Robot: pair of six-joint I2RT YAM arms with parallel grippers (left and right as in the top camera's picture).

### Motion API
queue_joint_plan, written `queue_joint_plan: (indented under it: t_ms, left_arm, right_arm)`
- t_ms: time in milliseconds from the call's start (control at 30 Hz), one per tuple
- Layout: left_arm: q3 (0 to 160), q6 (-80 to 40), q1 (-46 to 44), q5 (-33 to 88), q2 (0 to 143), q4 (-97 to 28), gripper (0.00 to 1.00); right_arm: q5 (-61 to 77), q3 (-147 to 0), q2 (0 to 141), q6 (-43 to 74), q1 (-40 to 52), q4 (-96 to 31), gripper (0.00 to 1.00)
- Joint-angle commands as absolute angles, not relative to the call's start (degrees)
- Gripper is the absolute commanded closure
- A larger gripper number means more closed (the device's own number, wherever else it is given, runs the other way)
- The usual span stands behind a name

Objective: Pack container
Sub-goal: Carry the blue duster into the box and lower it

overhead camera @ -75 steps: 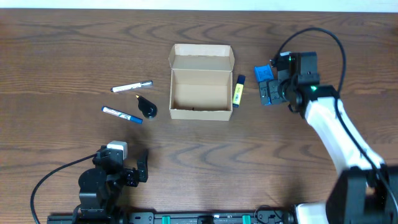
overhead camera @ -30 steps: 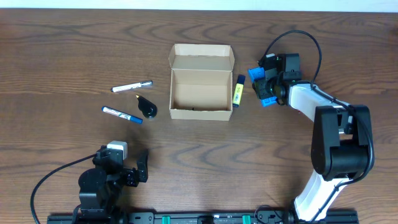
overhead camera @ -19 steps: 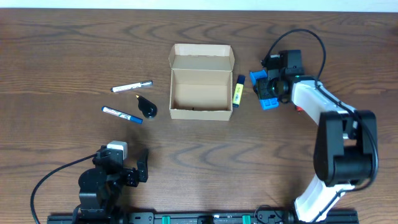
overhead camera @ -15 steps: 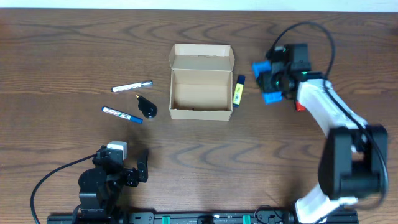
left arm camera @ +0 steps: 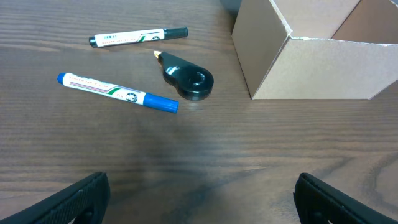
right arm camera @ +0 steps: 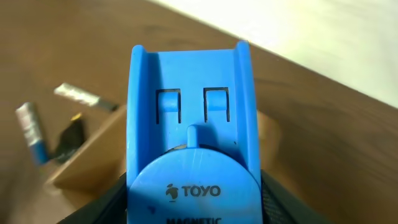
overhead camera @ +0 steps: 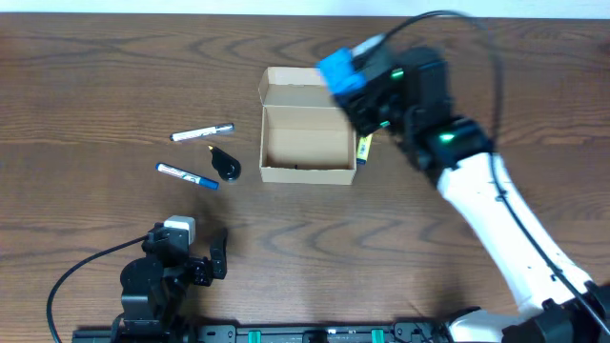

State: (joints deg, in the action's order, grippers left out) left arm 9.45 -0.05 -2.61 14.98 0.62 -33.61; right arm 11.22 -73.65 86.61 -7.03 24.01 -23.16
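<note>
From overhead, the box sat open on the desk, its flap standing up at the far side and its floor bare. My right tool hung over the box's far right corner, clenched on a blue clip; both were blurred. Just right of the box lay a yellow highlighter, partly hidden under my arm. Left of the box lay a white pen, a black dispenser and, farthest from the box, a blue pen. All three were apart from one another and from the box. My left tool sat well nearer than the box and to its left, close to the desk's near edge.

In the left wrist view, my left tool was released. Its fingers showed only at the two lower corners, wide apart, with bare desk between them. The box stood at the upper right, one corner toward the camera. Left of it were the dispenser, the blue pen and the white pen.

In the right wrist view, the clip filled the middle of the frame, marked "TOYO" and "MAGNETIC". My right tool gripped it, its fingers showing as dark slivers at either side. Behind the clip the box was a blur. Left of it I could make out the white pen, the blue pen and the dispenser, also blurred.
</note>
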Motion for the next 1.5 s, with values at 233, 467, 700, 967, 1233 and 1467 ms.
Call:
queue_joint_plan:
  t_ms: [233, 467, 700, 967, 1233, 1467]
  left_arm:
    - [8.95, -0.43, -2.26, 14.79, 0.21, -33.58, 0.05]
    - [8.95, -0.40, -2.26, 14.79, 0.21, -33.58, 0.05]
    - [8.95, -0.40, -2.26, 14.79, 0.21, -33.58, 0.05]
    - [8.95, -0.43, -2.26, 14.81, 0.21, -33.58, 0.05]
    - [8.95, -0.40, -2.26, 14.79, 0.21, -33.58, 0.05]
    - [8.95, -0.40, -2.26, 14.79, 0.21, -33.58, 0.05]
  right_arm:
    - [11.27, -73.60, 95.92, -23.90, 31.24, -20.32, 0.56]
    - [14.87, -73.60, 100.90, -32.08, 31.16, -20.38, 0.59]
    - [17.41, -73.60, 105.10, -37.65, 30.98, -20.03, 0.42]
    - [19.42, -73.60, 106.24, -40.29, 29.34, -22.50, 0.37]
    - [19.77, -73.60, 106.24, -42.11, 28.42, -25.15, 0.36]
    - [19.77, -73.89, 106.21, -38.74, 28.40, -23.92, 0.26]
